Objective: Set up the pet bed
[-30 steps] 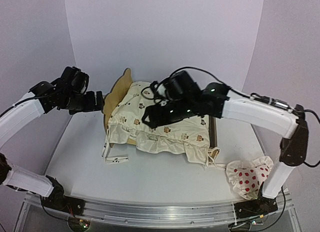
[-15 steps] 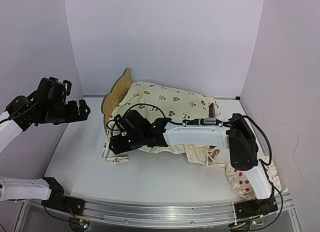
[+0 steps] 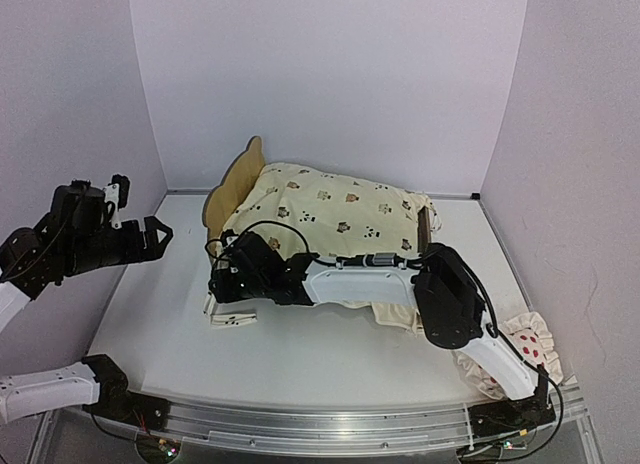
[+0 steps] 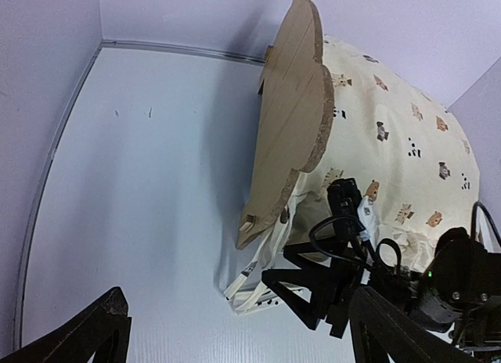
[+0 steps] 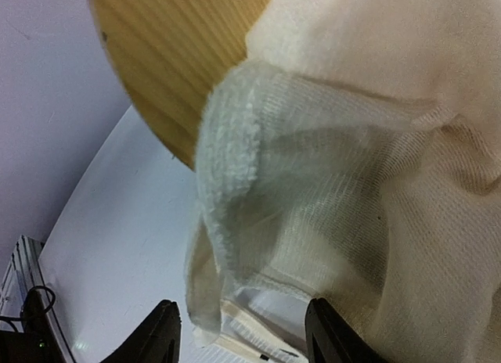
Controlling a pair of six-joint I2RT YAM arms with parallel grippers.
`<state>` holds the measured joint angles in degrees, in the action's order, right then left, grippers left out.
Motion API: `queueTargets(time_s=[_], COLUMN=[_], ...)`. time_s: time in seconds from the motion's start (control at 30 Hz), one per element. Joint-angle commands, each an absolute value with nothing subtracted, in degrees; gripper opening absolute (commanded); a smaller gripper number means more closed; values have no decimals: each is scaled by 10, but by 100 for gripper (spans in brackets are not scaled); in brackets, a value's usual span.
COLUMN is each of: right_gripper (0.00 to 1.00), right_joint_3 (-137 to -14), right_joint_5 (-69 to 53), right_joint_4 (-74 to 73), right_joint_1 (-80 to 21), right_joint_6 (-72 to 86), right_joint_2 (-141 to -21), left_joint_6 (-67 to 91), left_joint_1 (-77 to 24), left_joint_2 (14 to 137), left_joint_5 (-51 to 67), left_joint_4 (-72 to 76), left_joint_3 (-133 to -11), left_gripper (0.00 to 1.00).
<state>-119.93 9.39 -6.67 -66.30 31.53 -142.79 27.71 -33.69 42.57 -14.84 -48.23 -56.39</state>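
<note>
I find the pet bed (image 3: 228, 189) mid-table, its long axis running left to right, headboard at the left, under the cream cover (image 3: 340, 209). The right gripper (image 3: 218, 279) is nearer, at the near headboard corner. Its jaws are parted with the cover's hem between the tips, unclamped. The left gripper (image 3: 150, 234) hangs spread and empty, well to the left.

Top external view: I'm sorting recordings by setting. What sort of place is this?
Probably a lab test booth: plain lilac walls enclose a white table, with robot arms bolted to a metal rail in front.
</note>
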Motion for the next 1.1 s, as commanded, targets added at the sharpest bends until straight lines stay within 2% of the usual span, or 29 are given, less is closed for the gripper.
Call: queueTargets(time_s=[0.0,0.17,0.43,0.47,0.7,1.07], right_gripper=[54,46,2,0,0,0], right_joint_3=[-1251,-1269,-1232,-1226,-1166,-1099], right_joint_5=[122,129,156,157,181,211], right_joint_4=[-32,-21,-9,-6,-6,-19], right_joint_1=[-666,-666,-666,-666,-665,-623], right_joint_6=[313,310,287,282,225,137], right_joint_2=[-1461,-1480,-1457,-1452,-1385,-1242], left_joint_6=[249,240,237,236,230,234], left_joint_1=[-334,-334,-334,-334,-334,-334], left_joint_2=[397,401,405,406,426,480], left_joint_5=[-120,-113,-106,-106,-92,2], left_joint_4=[-426,-419,-413,-412,-417,-388], left_joint_3=[-545,-543,-539,-539,-548,-582], left_gripper=[97,96,95,95,91,82])
